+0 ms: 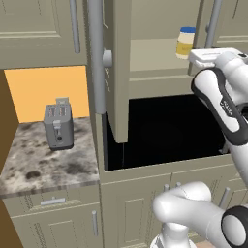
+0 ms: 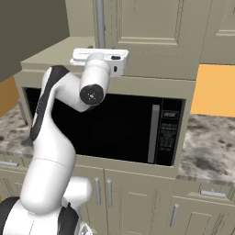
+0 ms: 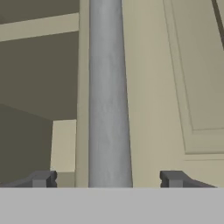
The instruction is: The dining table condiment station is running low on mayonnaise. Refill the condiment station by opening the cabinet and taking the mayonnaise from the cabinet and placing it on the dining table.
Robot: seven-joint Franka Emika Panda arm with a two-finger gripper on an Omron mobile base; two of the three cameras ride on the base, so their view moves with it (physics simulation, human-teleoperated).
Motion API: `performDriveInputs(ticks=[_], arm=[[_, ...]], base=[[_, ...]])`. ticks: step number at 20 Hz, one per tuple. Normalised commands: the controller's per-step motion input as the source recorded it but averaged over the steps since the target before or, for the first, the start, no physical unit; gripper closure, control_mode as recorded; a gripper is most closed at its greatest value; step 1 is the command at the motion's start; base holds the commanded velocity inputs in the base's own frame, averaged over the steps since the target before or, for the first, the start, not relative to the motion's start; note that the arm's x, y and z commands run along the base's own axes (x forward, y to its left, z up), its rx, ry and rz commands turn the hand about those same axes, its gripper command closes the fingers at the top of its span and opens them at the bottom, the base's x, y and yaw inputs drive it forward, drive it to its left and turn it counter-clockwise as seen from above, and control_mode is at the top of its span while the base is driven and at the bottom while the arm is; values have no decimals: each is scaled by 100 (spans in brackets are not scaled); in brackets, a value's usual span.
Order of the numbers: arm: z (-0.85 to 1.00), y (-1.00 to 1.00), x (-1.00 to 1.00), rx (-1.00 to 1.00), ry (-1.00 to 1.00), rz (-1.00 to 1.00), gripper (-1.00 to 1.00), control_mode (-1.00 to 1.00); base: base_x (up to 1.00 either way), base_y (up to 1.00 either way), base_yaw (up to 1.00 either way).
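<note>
Looming white arm links fill the lower right of the left base view; beyond them the hand reaches up to the cabinet [image 1: 145,53], whose left door stands swung open, and the mayonnaise [image 1: 185,42] sits on the shelf just left of the hand. From the right base view, the hand is level with the foot of the grey handle [image 2: 100,23], above the microwave [image 2: 114,128]. Seen from the hand, the gripper [image 3: 108,178] has its fingertips [image 3: 43,178] wide apart, one on each side of the handle, not touching it.
</note>
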Motion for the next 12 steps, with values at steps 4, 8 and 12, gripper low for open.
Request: performDriveInputs(ticks=[4, 8, 12], arm=[[0, 0, 38, 0, 4, 3, 100, -100], [0, 0, 12, 0, 1, 1, 100, -100], [-1, 27, 1, -2, 0, 0, 100, -100]], base=[[0, 0, 0], [0, 0, 0], [0, 0, 0]])
